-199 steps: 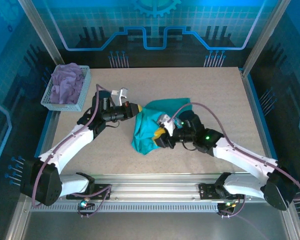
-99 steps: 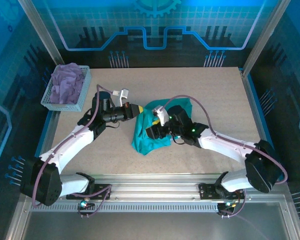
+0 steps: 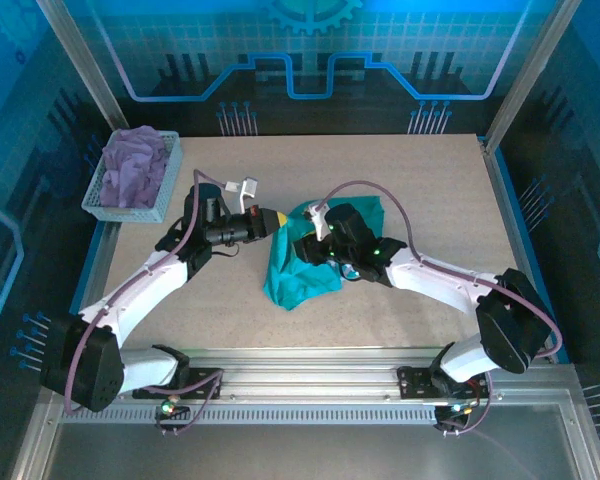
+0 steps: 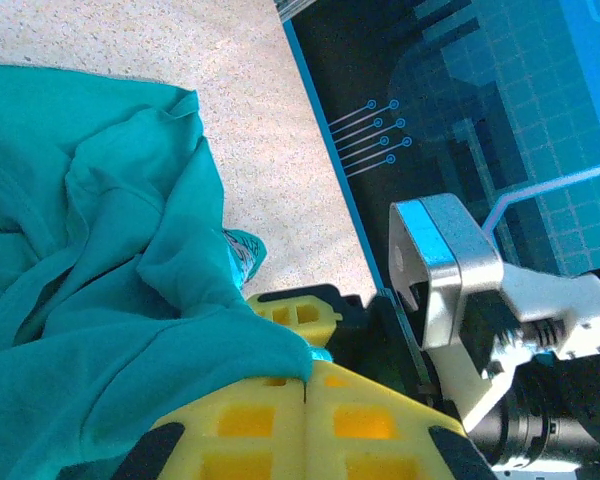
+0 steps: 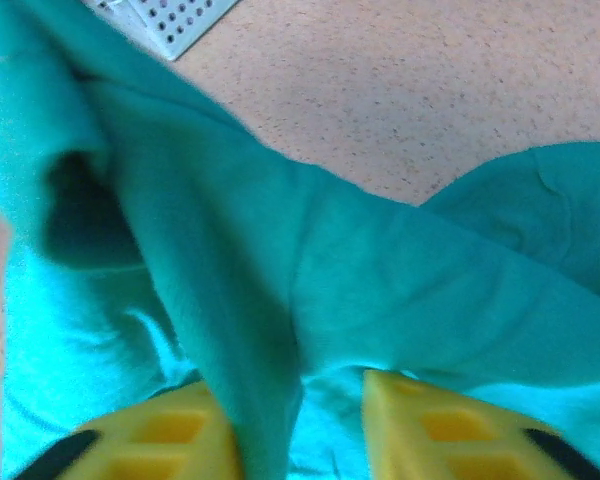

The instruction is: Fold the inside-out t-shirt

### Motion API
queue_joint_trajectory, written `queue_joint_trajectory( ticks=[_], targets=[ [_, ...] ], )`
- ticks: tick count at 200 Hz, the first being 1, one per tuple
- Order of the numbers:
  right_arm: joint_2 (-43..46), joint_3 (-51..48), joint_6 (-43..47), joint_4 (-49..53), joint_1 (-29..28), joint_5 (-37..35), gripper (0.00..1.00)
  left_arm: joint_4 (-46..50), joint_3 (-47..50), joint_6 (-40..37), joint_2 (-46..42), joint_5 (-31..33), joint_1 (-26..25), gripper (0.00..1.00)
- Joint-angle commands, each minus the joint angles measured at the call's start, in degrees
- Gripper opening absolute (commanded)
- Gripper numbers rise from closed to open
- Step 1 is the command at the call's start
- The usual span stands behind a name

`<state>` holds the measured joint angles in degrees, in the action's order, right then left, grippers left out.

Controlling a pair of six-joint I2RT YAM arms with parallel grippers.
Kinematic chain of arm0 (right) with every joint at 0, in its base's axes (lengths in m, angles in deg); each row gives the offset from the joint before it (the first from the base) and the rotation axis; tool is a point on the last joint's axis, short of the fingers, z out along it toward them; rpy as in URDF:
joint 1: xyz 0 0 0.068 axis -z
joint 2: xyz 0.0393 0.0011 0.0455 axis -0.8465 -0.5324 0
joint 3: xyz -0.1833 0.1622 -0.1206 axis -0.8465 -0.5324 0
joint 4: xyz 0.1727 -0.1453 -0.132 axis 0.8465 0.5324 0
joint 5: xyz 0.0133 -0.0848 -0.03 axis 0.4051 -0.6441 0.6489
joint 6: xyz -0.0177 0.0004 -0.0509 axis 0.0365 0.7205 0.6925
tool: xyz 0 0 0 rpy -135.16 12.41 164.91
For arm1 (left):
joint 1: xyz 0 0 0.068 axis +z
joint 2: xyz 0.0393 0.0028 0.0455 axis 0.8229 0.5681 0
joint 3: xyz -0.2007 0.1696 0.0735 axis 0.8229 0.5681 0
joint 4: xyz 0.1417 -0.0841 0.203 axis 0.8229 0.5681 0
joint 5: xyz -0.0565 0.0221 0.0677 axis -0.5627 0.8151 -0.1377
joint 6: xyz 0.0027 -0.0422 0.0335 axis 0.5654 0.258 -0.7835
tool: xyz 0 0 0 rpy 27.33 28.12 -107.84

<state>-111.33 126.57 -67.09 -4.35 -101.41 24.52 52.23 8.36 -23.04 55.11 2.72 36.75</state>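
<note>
The inside-out t-shirt (image 3: 298, 262) lies bunched on the table (image 3: 430, 180) well right of the basket (image 3: 125, 213), nothing folded yet as we judge it, our left fingers (image 4: 250, 425) clamped on its edge, our right fingers (image 5: 160, 440) apart astride a ridge.

Teal tee (image 3: 296, 280), lav. cloth (image 3: 135, 165)

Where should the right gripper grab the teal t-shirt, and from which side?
Take the raised fold of the t-shirt standing between the right gripper's open fingers, coming from the right: it stands proud of the bunched cloth, opposite the edge the left gripper pinches.
</note>
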Motion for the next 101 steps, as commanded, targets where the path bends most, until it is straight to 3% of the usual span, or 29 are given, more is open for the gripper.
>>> queue_joint_trajectory(
  ticks=[1,39,71,101],
  targets=[
    [1.3,1.0,0.0,1.3,1.1,0.6,0.2,-0.8,0.6,-0.7,-1.4,-1.2,0.3,0.0],
    [3.7,-0.4,2.6,-0.7,3.9,12.8,0.0,5.8,-0.8,-4.1,-1.2,5.4,0.3,0.0],
    [5.6,-2.7,0.5,-6.4,6.4,24.5,0.0,13.6,-3.2,-8.0,0.2,14.2,0.3,0.0],
    [5.6,-3.4,-2.0,-12.3,7.0,29.5,0.0,16.4,-4.0,-9.0,0.9,17.9,0.3,0.19]
  ],
)
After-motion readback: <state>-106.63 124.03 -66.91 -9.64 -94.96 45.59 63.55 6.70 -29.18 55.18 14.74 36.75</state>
